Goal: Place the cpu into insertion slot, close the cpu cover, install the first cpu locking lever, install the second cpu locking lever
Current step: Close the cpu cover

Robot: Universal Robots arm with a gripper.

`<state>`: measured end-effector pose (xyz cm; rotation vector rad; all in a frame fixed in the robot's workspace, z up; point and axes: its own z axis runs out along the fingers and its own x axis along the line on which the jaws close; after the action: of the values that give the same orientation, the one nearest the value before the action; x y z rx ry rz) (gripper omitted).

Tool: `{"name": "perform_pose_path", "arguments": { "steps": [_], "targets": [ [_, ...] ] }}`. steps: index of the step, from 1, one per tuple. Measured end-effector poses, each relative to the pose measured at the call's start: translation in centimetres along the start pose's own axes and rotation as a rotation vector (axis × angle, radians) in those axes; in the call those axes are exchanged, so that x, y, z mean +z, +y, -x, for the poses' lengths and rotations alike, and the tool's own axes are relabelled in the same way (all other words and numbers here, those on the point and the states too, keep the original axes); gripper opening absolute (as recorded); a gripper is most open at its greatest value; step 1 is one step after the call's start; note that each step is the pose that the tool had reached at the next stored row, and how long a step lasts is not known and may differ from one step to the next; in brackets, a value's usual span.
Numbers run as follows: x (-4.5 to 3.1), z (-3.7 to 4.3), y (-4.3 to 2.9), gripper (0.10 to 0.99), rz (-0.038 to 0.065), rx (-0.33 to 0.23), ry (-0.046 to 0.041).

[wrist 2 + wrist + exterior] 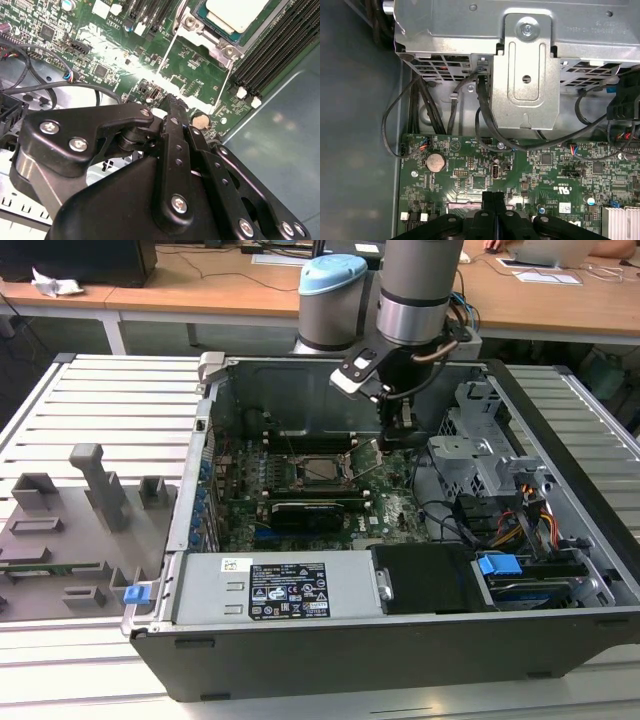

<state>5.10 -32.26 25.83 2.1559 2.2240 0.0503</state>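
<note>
The cpu [235, 11], pale and silvery, lies in the insertion slot [322, 468] on the green board. The silver cpu cover [223, 44] frames it and looks folded down. Two thin wire locking levers [167, 47] run out from the socket's corner and look unlatched. In the exterior view my gripper [393, 443] hangs just above the board, to the exterior view's right of the socket. Its black fingers [487, 197] are pressed together with nothing between them. In the second wrist view the gripper [172, 101] hovers close to the free end of one lever.
The open case wall [215, 400] surrounds the board. A metal drive cage [525, 65] with black cables [485, 115] stands beside the gripper. Long black memory slots [280, 45] flank the socket. A coin battery [436, 161] sits near the fingertips. A power supply [280, 590] lies in front.
</note>
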Motion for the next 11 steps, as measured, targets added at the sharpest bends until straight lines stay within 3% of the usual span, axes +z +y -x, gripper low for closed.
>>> {"name": "perform_pose_path", "arguments": {
  "steps": [11],
  "targets": [
    [0.05, -0.05, 0.32, 0.106, 0.0, 0.0, -0.0015]
  ]
}}
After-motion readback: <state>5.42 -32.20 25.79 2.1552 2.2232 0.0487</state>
